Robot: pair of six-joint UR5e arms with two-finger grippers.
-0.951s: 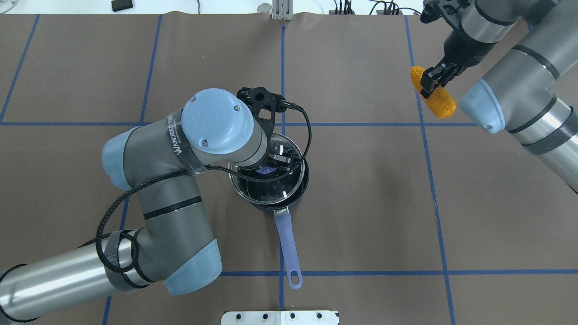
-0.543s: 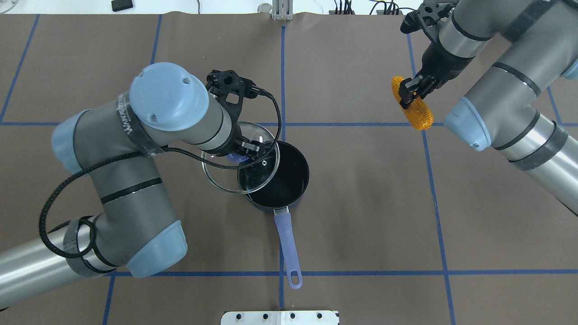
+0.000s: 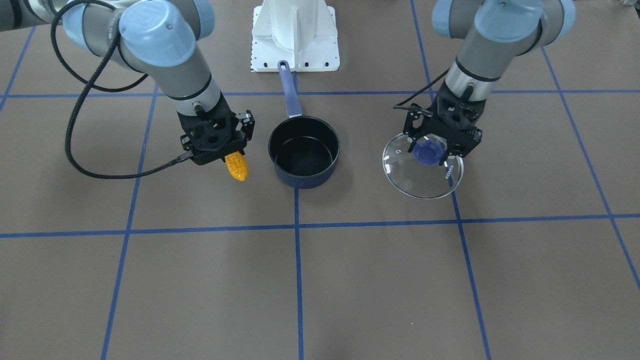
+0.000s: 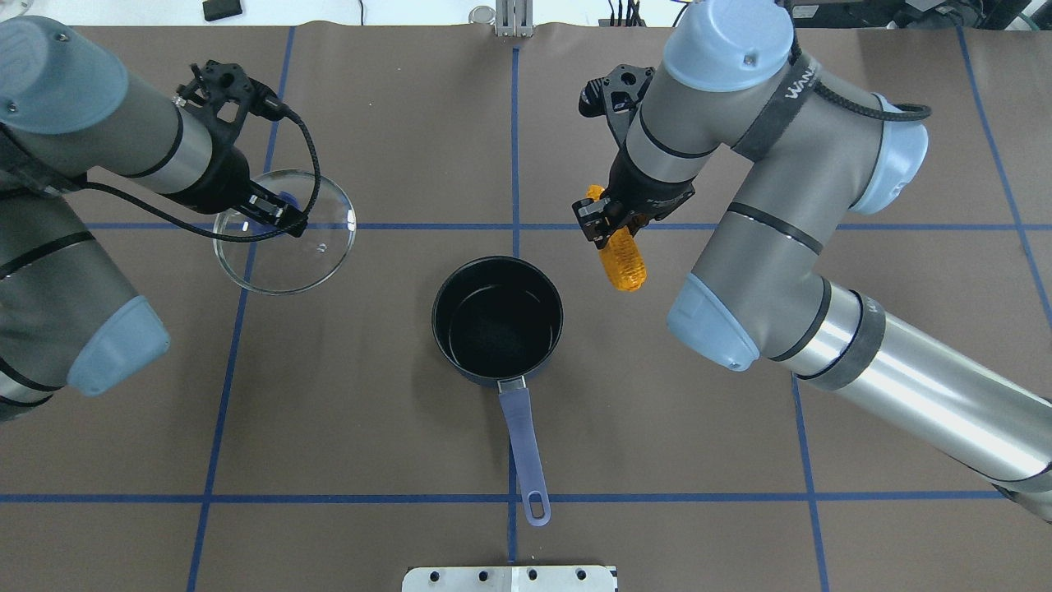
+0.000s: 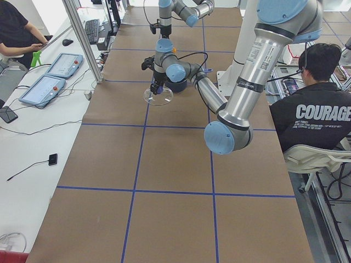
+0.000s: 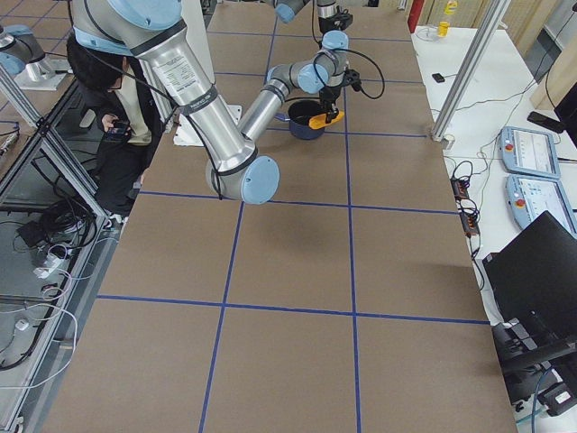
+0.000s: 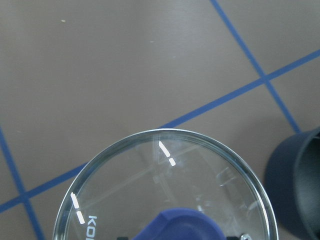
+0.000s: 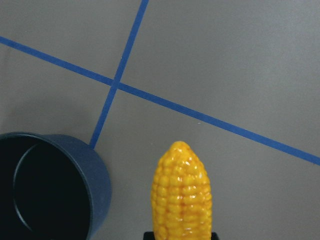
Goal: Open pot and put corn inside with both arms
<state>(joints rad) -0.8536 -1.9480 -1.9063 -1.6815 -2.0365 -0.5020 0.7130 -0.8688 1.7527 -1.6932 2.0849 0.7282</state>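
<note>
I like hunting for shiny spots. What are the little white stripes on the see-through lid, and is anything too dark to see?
Left wrist view: the white dashes on the glass lid look like reflected lights. Front-facing view: the lid shows small white glints too. Right wrist view: the corn looks sharp with tiny shiny spots, while the inside of the pot is too dark for detail.

Lid (image 4: 304, 255) is clear glossy glass with a shiny metal rim. Corn (image 8: 182, 192) looks like slick, bumpy plastic. Pot (image 3: 304, 179) is matt dark blue, and the table cover (image 4: 657, 411) is matt brown paper.
</note>
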